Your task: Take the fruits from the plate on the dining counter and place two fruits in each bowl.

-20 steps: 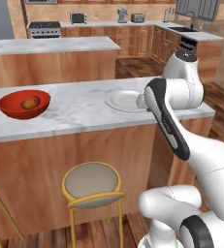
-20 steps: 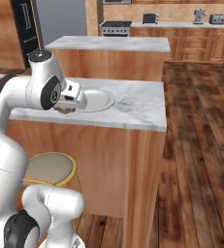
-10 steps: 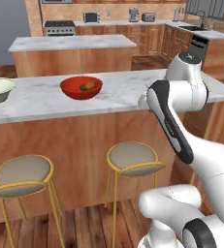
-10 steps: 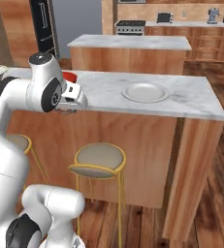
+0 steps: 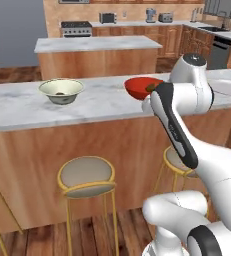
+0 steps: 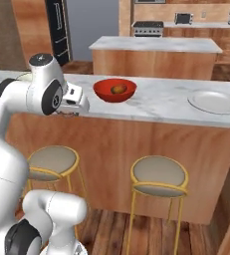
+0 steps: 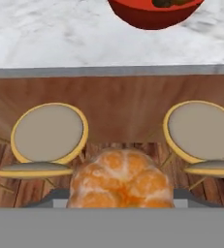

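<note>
Shifted left along the dining counter (image 5: 17, 107) since a second ago — base drive, not the objects: cream bowl (image 5: 61, 91) now in view, plate (image 6: 214, 102) off to 3 o'clock. Gripper (image 7: 121, 193) clamped on an orange fruit (image 7: 121, 179), held out over the stools (image 7: 49, 133). Red bowl (image 7: 152, 13) at 12 o'clock — cream bowl around 10, farther off, probably next target.

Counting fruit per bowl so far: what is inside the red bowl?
The red bowl holds two brownish fruits, seen from the right base. Its near wall covers the bottom, so a third piece cannot be ruled out.
</note>
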